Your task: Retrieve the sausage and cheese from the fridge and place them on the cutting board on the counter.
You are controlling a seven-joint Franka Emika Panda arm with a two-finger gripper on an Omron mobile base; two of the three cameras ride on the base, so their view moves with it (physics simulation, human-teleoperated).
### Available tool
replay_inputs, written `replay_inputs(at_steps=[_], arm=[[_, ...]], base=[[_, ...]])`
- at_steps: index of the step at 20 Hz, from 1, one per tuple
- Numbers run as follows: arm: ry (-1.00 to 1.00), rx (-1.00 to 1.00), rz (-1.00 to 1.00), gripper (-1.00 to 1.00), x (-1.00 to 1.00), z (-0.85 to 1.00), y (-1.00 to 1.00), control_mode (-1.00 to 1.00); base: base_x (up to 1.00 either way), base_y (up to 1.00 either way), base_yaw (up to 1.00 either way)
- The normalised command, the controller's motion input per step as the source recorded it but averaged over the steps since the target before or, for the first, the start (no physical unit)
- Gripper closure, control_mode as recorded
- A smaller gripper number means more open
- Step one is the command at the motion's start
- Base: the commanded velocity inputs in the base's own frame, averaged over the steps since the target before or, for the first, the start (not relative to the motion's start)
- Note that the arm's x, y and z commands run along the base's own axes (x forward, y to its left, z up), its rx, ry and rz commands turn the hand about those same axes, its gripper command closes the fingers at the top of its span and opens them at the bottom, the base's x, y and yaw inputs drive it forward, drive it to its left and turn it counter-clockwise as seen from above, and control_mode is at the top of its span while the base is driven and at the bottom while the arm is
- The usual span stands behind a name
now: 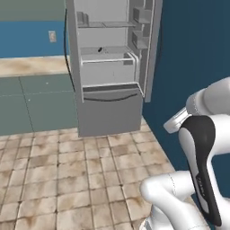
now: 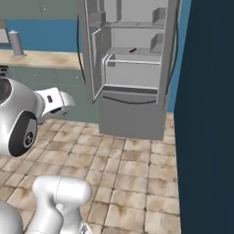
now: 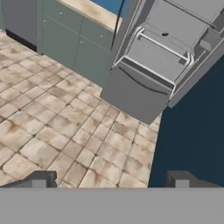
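The grey fridge (image 1: 108, 114) (image 2: 132, 114) (image 3: 131, 94) stands with both upper doors swung open, and its bottom drawer is closed. A small dark red-brown piece, the sausage (image 2: 133, 50) (image 1: 99, 49) (image 3: 165, 33), lies on a middle shelf above the white-rimmed bin. My gripper (image 3: 110, 181) is open with nothing between its fingers, hanging well short of the fridge over the tiled floor. The beige counter (image 1: 31, 65) (image 2: 41, 58) (image 3: 94, 11) runs left of the fridge. The cheese and the cutting board are out of view.
A dark blue wall (image 1: 193, 54) (image 2: 210, 114) closes off the right side next to the fridge. Grey-green cabinet fronts (image 1: 36, 103) sit under the counter. A grey cylinder (image 2: 16, 43) stands on the counter. Tiled floor (image 1: 67, 179) lies between me and the fridge.
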Motion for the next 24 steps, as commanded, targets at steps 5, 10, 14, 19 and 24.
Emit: replay_inputs(at_steps=[5,10,14,19,24], arm=[[0.0,0.0,0.0,-1.0,0.0,0.0,0.0,1.0],[0.0,0.0,0.0,-1.0,0.0,0.0,0.0,1.0],[0.0,0.0,0.0,-1.0,0.0,0.0,0.0,1.0],[0.0,0.0,0.0,-1.0,0.0,0.0,0.0,1.0],[0.0,0.0,0.0,-1.0,0.0,0.0,0.0,1.0]], base=[[1.0,-0.08,-0.04],[1.0,-0.12,-0.04],[1.0,-0.36,-0.02],[1.0,-0.15,-0.04],[1.0,0.0,-0.01]])
